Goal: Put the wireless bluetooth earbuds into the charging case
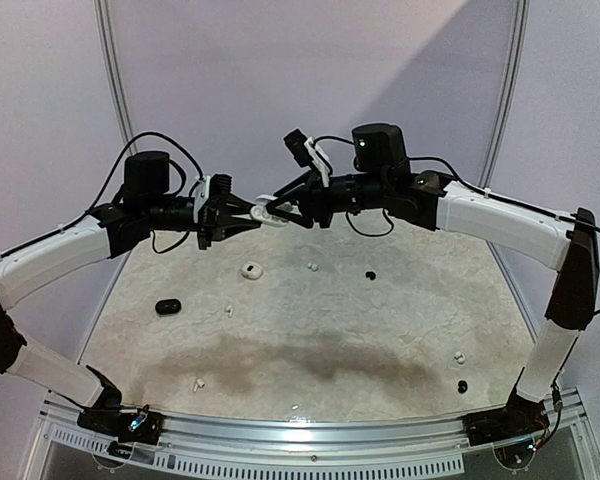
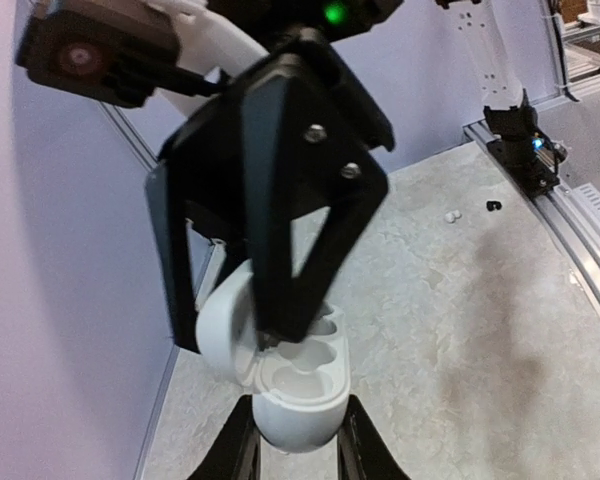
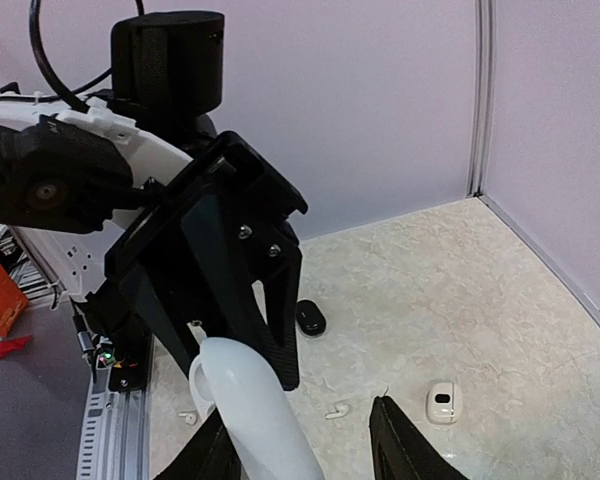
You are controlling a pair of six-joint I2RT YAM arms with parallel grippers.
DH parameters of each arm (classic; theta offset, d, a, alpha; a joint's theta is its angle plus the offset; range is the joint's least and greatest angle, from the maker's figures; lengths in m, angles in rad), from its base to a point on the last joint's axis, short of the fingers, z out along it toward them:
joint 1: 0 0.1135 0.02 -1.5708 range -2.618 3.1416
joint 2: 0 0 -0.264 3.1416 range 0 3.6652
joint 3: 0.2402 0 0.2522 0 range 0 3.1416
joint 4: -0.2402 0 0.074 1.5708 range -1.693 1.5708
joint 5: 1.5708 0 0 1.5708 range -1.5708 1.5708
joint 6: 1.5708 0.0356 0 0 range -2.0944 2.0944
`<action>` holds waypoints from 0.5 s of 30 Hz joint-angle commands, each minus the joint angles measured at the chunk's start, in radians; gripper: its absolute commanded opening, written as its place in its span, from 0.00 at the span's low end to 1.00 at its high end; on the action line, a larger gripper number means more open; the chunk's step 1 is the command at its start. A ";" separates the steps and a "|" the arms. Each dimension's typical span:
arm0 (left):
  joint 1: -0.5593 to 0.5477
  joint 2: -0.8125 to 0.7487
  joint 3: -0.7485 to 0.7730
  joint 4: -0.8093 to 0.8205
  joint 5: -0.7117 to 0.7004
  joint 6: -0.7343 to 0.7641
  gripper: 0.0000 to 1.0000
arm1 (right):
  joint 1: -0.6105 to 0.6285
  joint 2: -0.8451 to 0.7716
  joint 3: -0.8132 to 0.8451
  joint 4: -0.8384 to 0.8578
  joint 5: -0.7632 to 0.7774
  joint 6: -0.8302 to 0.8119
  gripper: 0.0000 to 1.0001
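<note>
Left gripper (image 2: 298, 432): clamped on the open white charging case (image 2: 295, 400), mid-air, far centre.
Right gripper (image 3: 302, 425): jaws part-open at the case, nothing visibly pinched.
Earbuds (image 1: 311, 267): scattered on the table (image 1: 330, 320) below, white and black.
Progress: wells look empty, so insertion is apparently all to do.

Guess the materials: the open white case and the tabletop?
White case: probably moulded plastic, smooth and semi-gloss, going by the soft highlights on its rounded shell and its seamless wells. Tabletop: looks like stone-pattern laminate or vinyl with a matte finish, going by the mottled beige veining and lack of glare. Real stone can't be ruled out.
</note>
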 commanded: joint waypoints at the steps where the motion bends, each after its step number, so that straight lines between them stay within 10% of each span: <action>1: -0.034 -0.017 -0.023 -0.084 0.061 0.064 0.00 | -0.014 0.016 0.040 0.023 0.045 0.007 0.44; 9: -0.034 -0.018 -0.034 -0.042 0.092 -0.026 0.00 | -0.018 0.026 0.049 -0.029 0.057 -0.012 0.48; 15: -0.006 0.022 -0.083 0.171 0.121 -0.391 0.00 | -0.042 0.058 0.094 -0.068 0.000 0.041 0.57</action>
